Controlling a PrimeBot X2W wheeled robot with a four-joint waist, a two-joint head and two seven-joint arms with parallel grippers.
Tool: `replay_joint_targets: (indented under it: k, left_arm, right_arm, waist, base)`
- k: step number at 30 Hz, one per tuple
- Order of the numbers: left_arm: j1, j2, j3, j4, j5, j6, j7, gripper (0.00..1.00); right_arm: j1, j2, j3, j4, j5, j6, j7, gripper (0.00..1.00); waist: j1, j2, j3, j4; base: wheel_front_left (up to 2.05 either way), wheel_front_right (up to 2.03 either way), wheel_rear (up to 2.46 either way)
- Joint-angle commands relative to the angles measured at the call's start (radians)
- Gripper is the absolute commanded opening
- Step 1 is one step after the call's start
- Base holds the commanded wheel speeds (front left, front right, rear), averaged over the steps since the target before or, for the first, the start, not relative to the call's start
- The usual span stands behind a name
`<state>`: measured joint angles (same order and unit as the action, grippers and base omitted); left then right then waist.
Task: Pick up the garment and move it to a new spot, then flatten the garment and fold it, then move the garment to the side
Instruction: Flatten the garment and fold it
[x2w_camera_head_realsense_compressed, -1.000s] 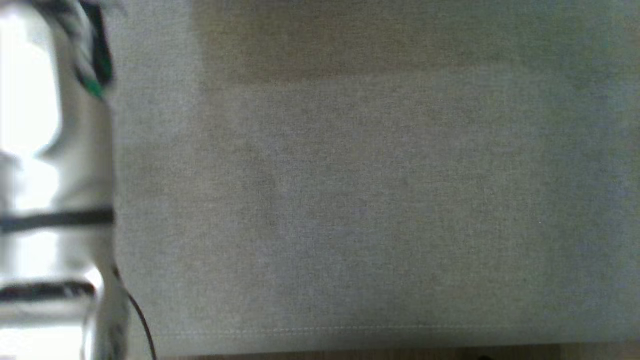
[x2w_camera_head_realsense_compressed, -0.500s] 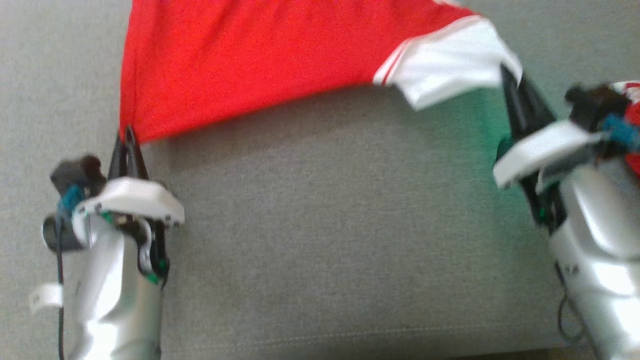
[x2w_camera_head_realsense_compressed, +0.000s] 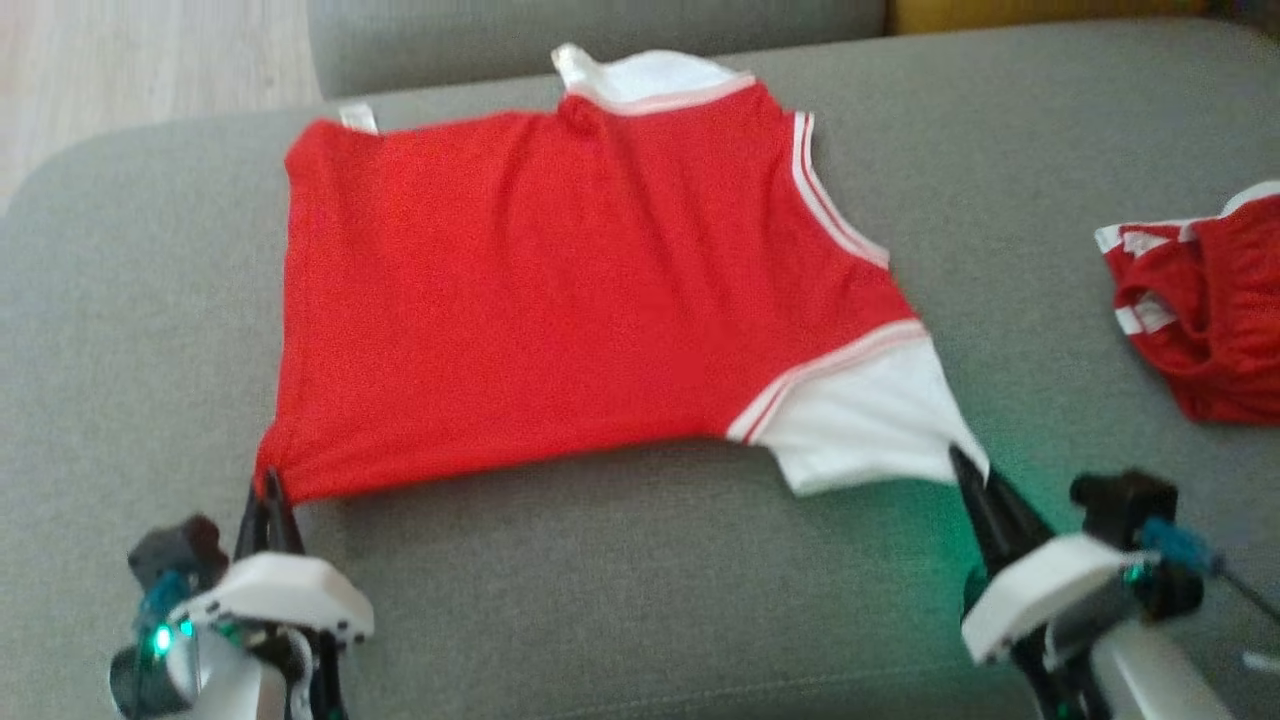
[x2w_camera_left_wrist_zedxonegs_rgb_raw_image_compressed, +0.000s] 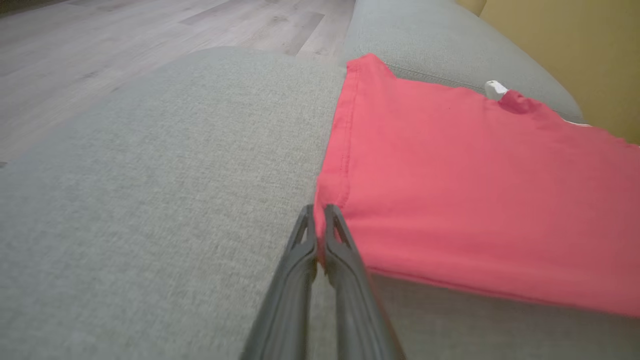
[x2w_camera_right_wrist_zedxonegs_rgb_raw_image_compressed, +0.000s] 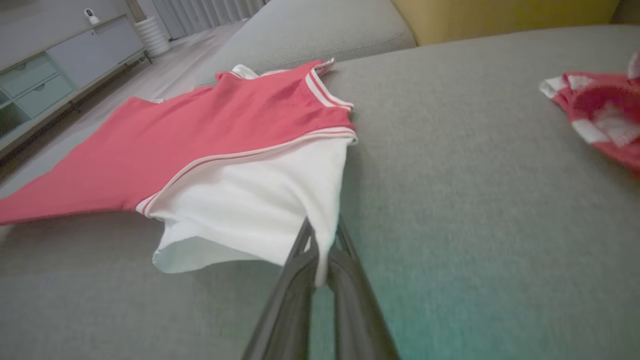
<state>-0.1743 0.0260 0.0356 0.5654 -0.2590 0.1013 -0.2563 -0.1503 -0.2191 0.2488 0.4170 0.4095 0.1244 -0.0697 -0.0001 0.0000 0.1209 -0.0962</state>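
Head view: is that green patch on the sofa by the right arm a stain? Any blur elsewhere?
Head view: no stain, likely a green glow on the sofa beside the right gripper. Right wrist view: same green tint, jaws blurred up close. Left wrist view: even light, red shirt washed paler, jaws blurred.

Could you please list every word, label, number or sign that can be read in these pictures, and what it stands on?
None can be read.
The shirt carries no print; its white tab is too small to read.
The other garment bears stripes, no lettering.
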Motion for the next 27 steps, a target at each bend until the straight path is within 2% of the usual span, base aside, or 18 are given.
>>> replay_joint_targets:
  k: [1, 8, 12, 19, 27]
  left_arm:
    - [0.008, 0.024, 0.025, -0.043, -0.009, 0.014, -0.005, 0.0]
    - [0.099, 0.024, 0.008, -0.077, -0.03, 0.029, -0.005, 0.0]
    - [0.103, 0.024, -0.002, -0.1, -0.033, 0.029, -0.005, 0.0]
    - [0.036, 0.024, -0.021, -0.144, -0.036, 0.023, -0.005, 0.0]
    - [-0.095, 0.024, -0.055, -0.08, -0.032, 0.014, -0.005, 0.0]
  right_arm:
    - [0.03, -0.004, 0.001, -0.053, -0.003, 0.006, 0.011, 0.0]
    - [0.188, 0.018, -0.032, -0.18, -0.013, 0.006, 0.079, 0.0]
    - [0.195, 0.031, -0.065, -0.237, -0.028, 0.006, 0.082, 0.0]
    - [0.083, 0.053, -0.114, -0.273, -0.051, 0.006, 0.061, 0.0]
    - [-0.131, 0.04, -0.117, -0.18, -0.091, 0.006, 0.044, 0.0]
  waist:
    - [0.0001, 0.0, -0.031, -0.008]
    - [0.0001, 0.0, -0.067, -0.003]
    - [0.0001, 0.0, -0.057, 0.003]
    - [0.0001, 0.0, -0.016, 0.031]
    - [0.0001, 0.0, 0.063, 0.055]
  base:
    - [0.0, 0.0, 0.0]
    - [0.0, 0.0, 0.0]
    - [0.0, 0.0, 0.0]
    - [0.0, 0.0, 0.0]
    - [0.0, 0.0, 0.0]
